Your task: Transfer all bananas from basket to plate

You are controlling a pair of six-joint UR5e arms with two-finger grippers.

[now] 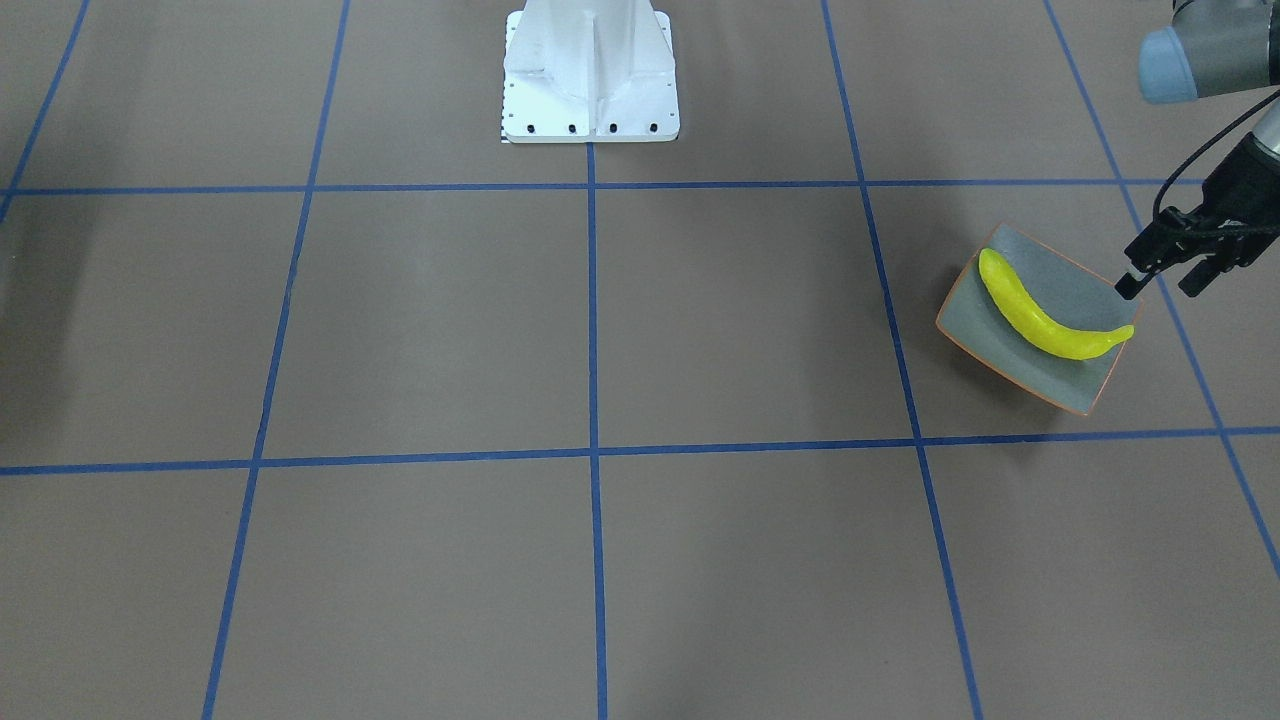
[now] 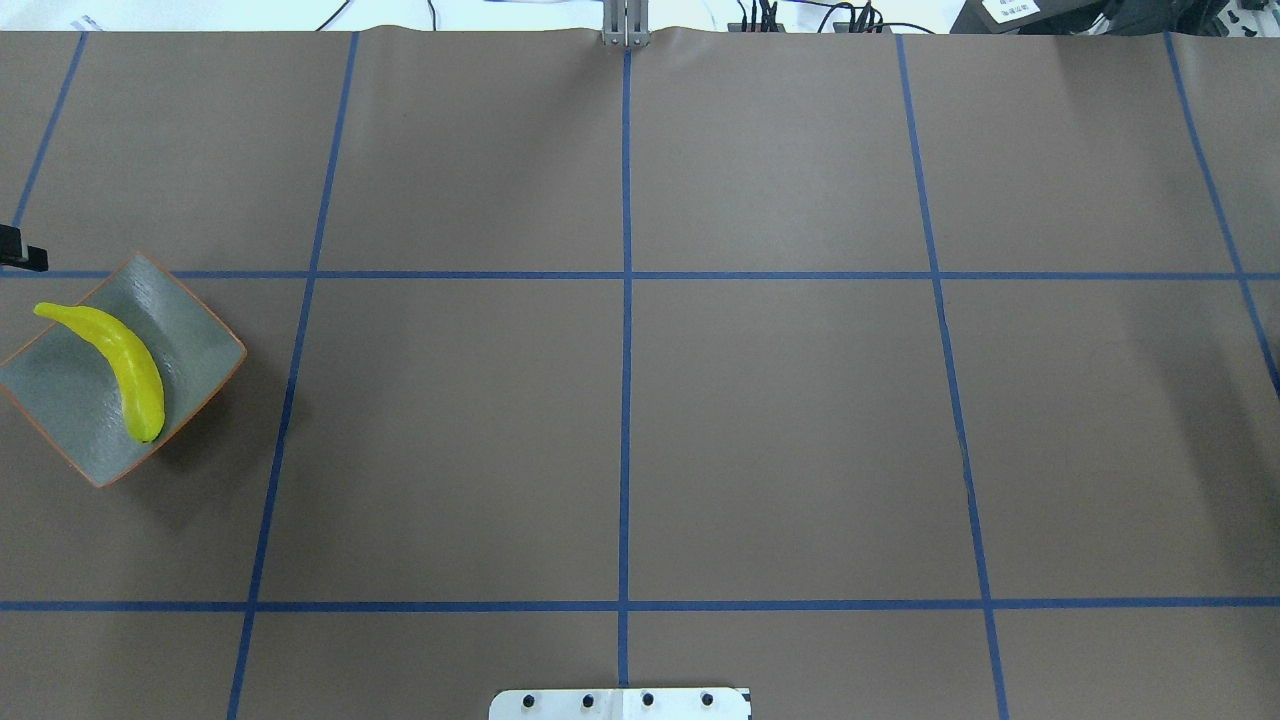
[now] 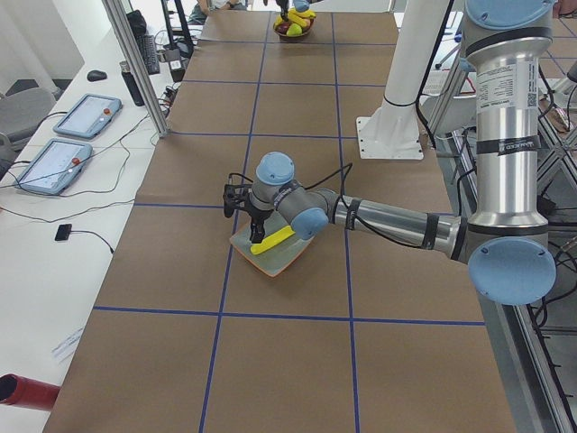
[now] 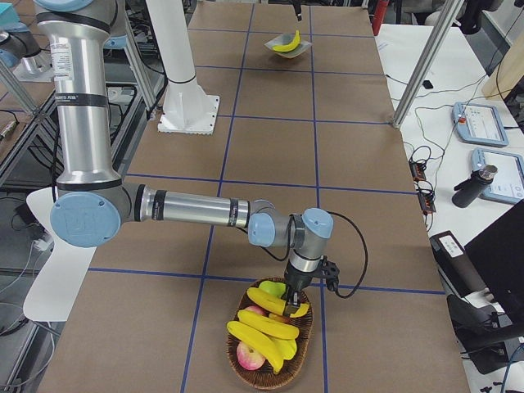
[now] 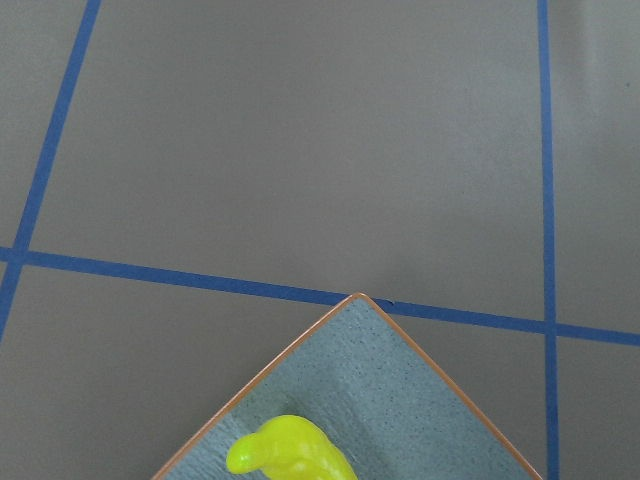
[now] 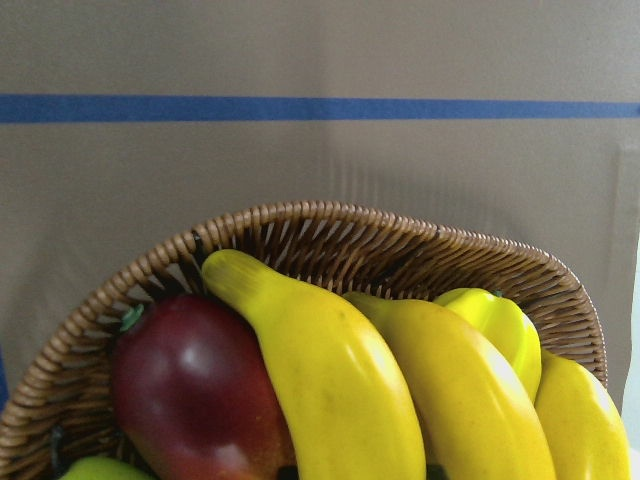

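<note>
One yellow banana [image 1: 1045, 318] lies across the grey-green plate [image 1: 1050, 278] with the orange rim. My left gripper [image 1: 1160, 283] hangs open and empty just beyond the plate's corner, apart from the banana. The overhead view shows the same plate [image 2: 190, 340] and banana [image 2: 125, 365] at the table's left edge. The wicker basket [image 4: 232, 360] holds several bananas [image 4: 262, 326]. My right gripper [image 4: 291, 304] reaches down among them; I cannot tell whether it is open or shut on one. The right wrist view shows the bananas [image 6: 330, 380] and basket rim [image 6: 330, 228] close up, with just my fingertips at the bottom edge.
A red fruit [image 6: 190, 390] and a green fruit [image 4: 270, 288] lie in the basket beside the bananas. The white robot base [image 1: 590, 75] stands at the table's middle back. Blue tape lines cross the brown table.
</note>
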